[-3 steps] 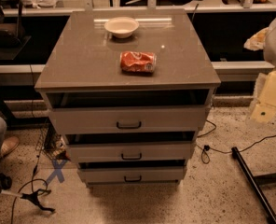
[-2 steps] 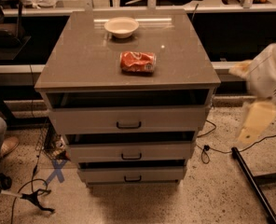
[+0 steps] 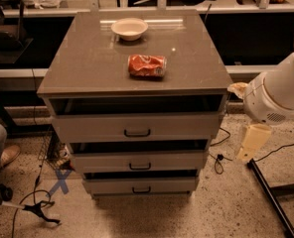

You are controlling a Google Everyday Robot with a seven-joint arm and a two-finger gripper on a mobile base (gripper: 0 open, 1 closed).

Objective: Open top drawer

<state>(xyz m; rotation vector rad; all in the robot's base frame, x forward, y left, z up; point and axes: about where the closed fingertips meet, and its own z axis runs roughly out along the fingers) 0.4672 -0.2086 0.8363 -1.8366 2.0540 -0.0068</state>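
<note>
The top drawer (image 3: 137,126) is the widest of three grey drawers in a grey cabinet, and its small dark bar handle (image 3: 137,133) sits at the centre of the front. A dark gap shows between its front and the cabinet top. My gripper (image 3: 250,143) hangs below the white arm (image 3: 278,93), to the right of the cabinet at about the height of the top drawer. It is apart from the drawer and touches nothing.
A white bowl (image 3: 129,28) and a crushed red can (image 3: 147,65) lie on the cabinet top (image 3: 87,63). Two narrower drawers (image 3: 139,161) sit below. Cables (image 3: 217,162), a black pole (image 3: 271,197), blue tape (image 3: 60,181) and a person's shoe (image 3: 3,157) are on the floor.
The arm has swung down and left, bringing the gripper closer to the cabinet's right side. The drawers, bowl and can have not moved.
</note>
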